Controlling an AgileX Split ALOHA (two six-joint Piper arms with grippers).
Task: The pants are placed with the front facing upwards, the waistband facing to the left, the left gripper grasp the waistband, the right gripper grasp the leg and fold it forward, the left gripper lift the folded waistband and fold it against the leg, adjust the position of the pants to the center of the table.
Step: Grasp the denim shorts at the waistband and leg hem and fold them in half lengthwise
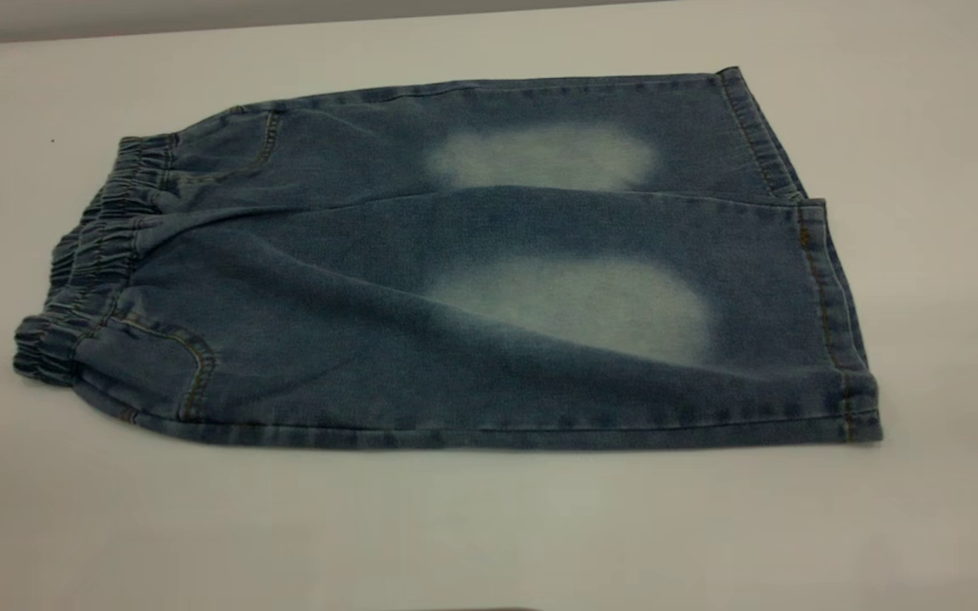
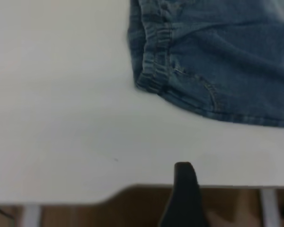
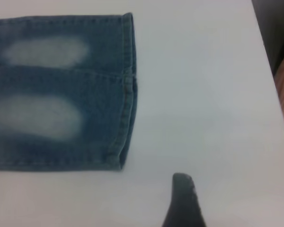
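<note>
The pants (image 1: 455,271) are laid flat and unfolded on the table (image 1: 489,526), waistband (image 1: 86,271) at the left; no fold has been made. Of the left gripper (image 2: 182,198) and right gripper (image 3: 183,203), clear of the denim, one finger tip each is seen; their opening cannot be told, and all grasps are judged outstanding.

Pants (image 1: 455,288) flat on table (image 1: 489,526) (waistband (image 1: 86,255) left).

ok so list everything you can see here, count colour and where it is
pants: 1, blue denim, flat and unfolded on the table, both legs side by side
waistband: 1, dark blue, gathered, at the left end of the pants
faded patches: 2, whitish, one on each leg
table: 1, white, under everything
left pincer: 1, black, only a tip in view at the table's edge, short of the waistband
right pincer: 1, black, only a tip in view, off the leg hems
</note>
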